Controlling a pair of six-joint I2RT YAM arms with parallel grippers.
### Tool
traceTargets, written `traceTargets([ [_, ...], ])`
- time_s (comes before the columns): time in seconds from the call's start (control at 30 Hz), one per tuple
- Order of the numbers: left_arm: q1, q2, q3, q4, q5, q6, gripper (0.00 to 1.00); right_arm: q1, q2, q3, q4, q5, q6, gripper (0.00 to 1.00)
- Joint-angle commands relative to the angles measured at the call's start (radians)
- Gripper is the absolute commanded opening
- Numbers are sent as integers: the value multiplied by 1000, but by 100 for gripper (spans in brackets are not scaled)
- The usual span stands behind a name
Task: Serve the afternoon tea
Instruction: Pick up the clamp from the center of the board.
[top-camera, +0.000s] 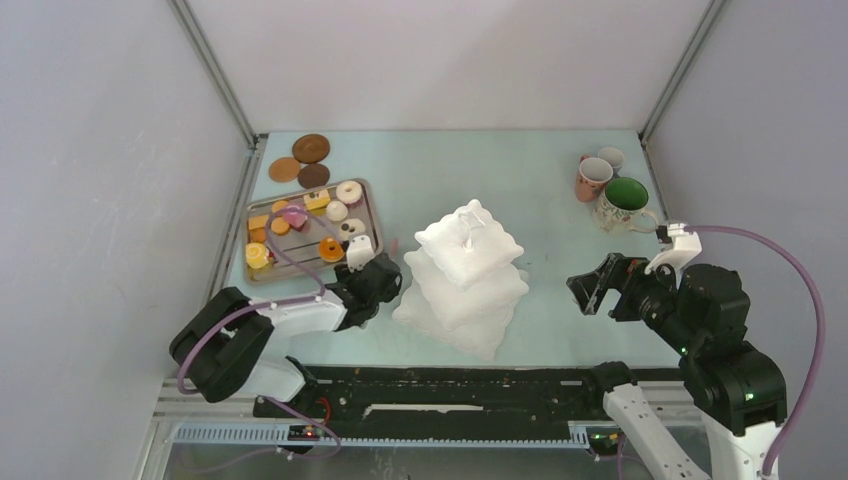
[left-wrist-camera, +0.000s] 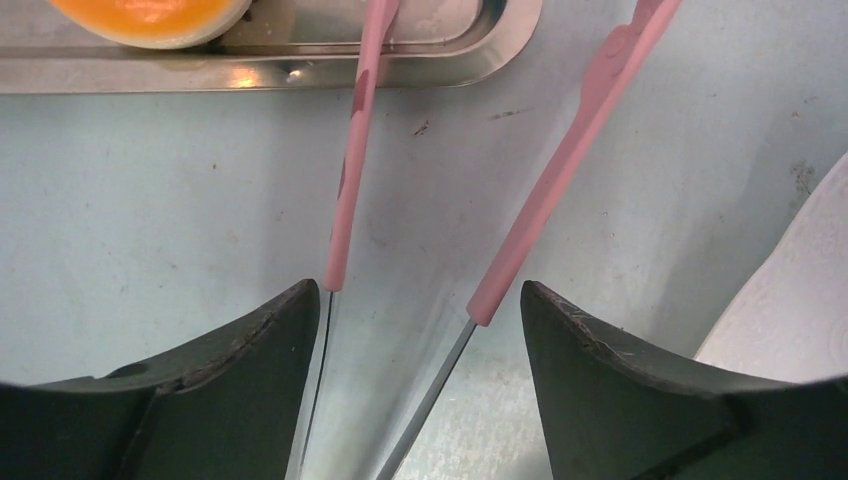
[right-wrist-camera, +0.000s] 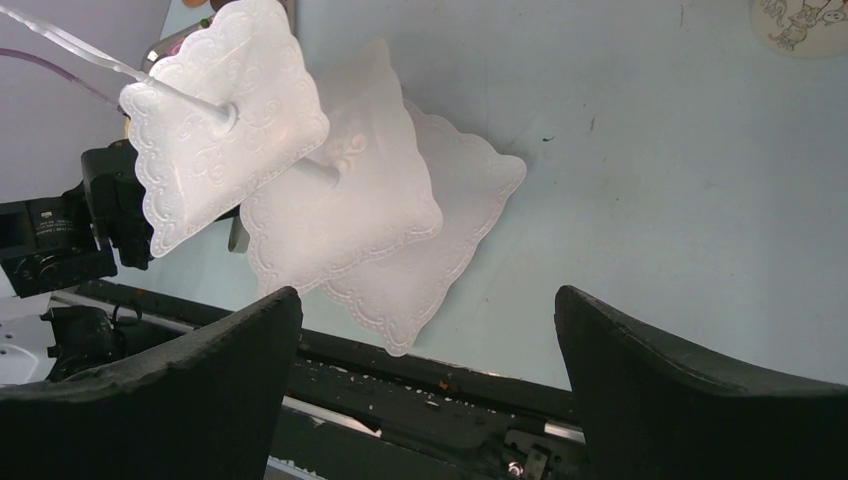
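Note:
The white three-tier stand (top-camera: 468, 240) (right-wrist-camera: 340, 200) is at mid-table with bare tiers. Small donuts (top-camera: 349, 191), orange biscuits (top-camera: 280, 226) and yellow cakes (top-camera: 258, 255) lie on the grey tray (top-camera: 372, 215). Three brown coasters (top-camera: 311, 148) sit behind the tray. The pink mug (top-camera: 593, 178), small pale mug (top-camera: 611, 157) and green-inside mug (top-camera: 624, 203) stand at the back right. My left gripper (top-camera: 385, 275) (left-wrist-camera: 419, 290) is low at the tray's near right corner, open, with both arms of the pink tongs (left-wrist-camera: 560, 170) between its fingers. My right gripper (top-camera: 590, 285) (right-wrist-camera: 428, 292) hovers open and empty right of the stand.
The tray's rim (left-wrist-camera: 200, 75) and an orange-yellow sweet (left-wrist-camera: 150, 15) lie just beyond the left fingers, with the stand's lowest tier (left-wrist-camera: 790, 300) close on their right. Grey walls enclose the table. The black base rail (right-wrist-camera: 450, 380) runs along the near edge.

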Motion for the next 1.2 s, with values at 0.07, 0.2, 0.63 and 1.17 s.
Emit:
traceTargets([
  [0.07, -6, 64, -64, 80, 9, 57, 77, 5, 5, -11, 22, -17, -3, 100],
  [0.2, -7, 135, -54, 115, 9, 57, 76, 4, 7, -21, 26, -25, 3, 100],
  [0.63, -15, -98, 41, -186, -14, 77, 57, 6, 4, -21, 64, -19, 25, 100],
  [1.17, 188, -231, 364, -607, 347, 215, 52, 6, -23, -45, 127, 34, 31, 100],
])
